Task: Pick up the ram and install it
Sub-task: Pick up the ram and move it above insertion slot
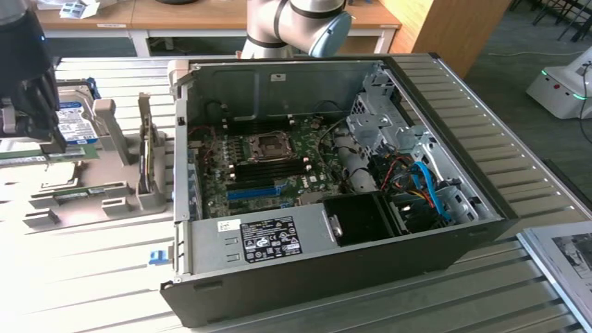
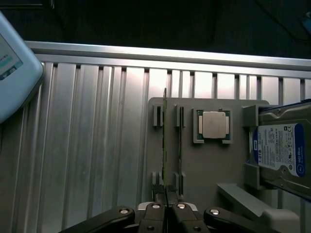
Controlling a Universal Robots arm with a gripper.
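Observation:
My gripper is shut on the ram, a thin green board seen edge-on that runs straight out from between the fingertips. It sits over the grey parts holder, beside a second green stick standing in its slot. In the exterior view the gripper is at the far left, over the holder, with the green ram at its tips. The open computer case lies to the exterior view's right, its motherboard memory slots facing up.
A silver processor chip and a blue-labelled hard drive also rest on the holder. The arm's base stands behind the case. A white and blue device sits beyond the ribbed metal table's edge.

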